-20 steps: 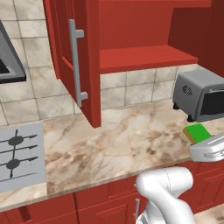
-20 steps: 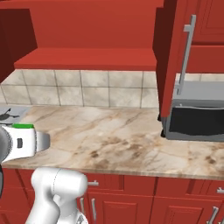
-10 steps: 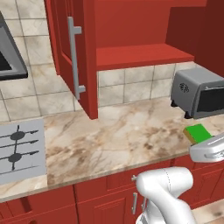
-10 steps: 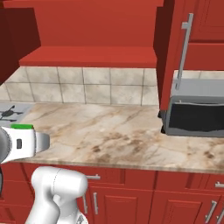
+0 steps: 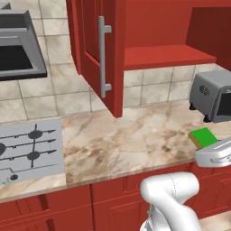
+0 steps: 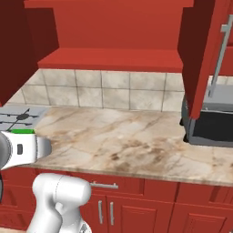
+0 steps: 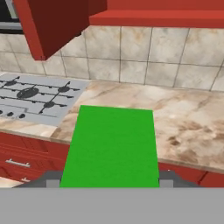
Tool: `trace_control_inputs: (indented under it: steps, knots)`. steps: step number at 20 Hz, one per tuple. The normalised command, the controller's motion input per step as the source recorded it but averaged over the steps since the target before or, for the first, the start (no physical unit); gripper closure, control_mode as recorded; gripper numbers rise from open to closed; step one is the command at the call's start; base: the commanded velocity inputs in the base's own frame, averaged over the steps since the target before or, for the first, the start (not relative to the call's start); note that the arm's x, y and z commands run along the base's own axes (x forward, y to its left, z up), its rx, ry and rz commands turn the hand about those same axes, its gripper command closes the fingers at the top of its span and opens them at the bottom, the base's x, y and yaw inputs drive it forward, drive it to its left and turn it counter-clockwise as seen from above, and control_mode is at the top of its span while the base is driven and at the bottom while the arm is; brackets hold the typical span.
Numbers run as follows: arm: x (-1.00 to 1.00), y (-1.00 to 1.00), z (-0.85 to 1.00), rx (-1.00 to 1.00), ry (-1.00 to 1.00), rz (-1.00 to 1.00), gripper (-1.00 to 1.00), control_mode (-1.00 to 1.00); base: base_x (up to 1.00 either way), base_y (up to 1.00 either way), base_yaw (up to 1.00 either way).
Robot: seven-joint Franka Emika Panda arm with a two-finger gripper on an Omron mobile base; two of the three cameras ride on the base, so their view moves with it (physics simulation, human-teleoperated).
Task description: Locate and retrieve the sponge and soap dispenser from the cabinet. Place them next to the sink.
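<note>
1. Left base view: a beige and brown marbled stone tabletop (image 5: 131, 144) runs over red base cupboards (image 5: 54, 210), backed by a wall of pale square tiles (image 5: 49, 97); a grey gas hob with dark burners (image 5: 28, 146) is set into the tabletop at the left, with a grey and black range hood (image 5: 20, 54) above it; the red wall cabinet (image 5: 149, 31) stands open, its door (image 5: 97, 54) with the long grey bar handle (image 5: 103, 56) swung out toward the camera; its red shelf (image 5: 167, 56) lies bare; a boxy grey toaster oven with a dark glass front (image 5: 214, 94) sits on the tabletop at the right; the flat bright green sponge (image 5: 204, 136) shows near the right edge, just in front of the toaster oven and above the front of the tabletop, with the white wrist of the arm (image 5: 214, 154) right below it.

2. Right base view: the same tabletop (image 6: 123, 143) and tiles (image 6: 109, 91); the red shelf (image 6: 113, 59) spans the top; the cabinet door (image 6: 200, 50) hangs at the right in front of the toaster oven (image 6: 211, 120); a corner of the hob (image 6: 18, 117) shows at the left; a thin green strip of the sponge (image 6: 22, 131) lies on top of the white wrist (image 6: 22, 148).

3. Hand view: the sponge (image 7: 111, 146) lies broad and green at the bottom centre, held in the end effector (image 7: 109, 183); the end effector is clamped on it, though its tips are hidden by the sponge; beyond lie the hob (image 7: 37, 96), the tabletop (image 7: 188, 118) and the tiled wall (image 7: 144, 54).
</note>
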Motion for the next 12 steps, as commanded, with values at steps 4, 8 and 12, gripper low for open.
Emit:
trace_control_inputs:
  steps: [4, 8, 12]
  knots:
    - [0.00, 0.00, 0.00, 0.00, 0.00, 0.00, 1.00, 1.00, -0.21, 0.43, 0.12]
    - [0.00, 0.00, 0.00, 0.00, 0.00, 0.00, 1.00, 1.00, -0.24, 0.40, 0.15]
    - [0.00, 0.00, 0.00, 0.00, 0.00, 0.00, 1.00, 1.00, -0.28, 0.35, 0.14]
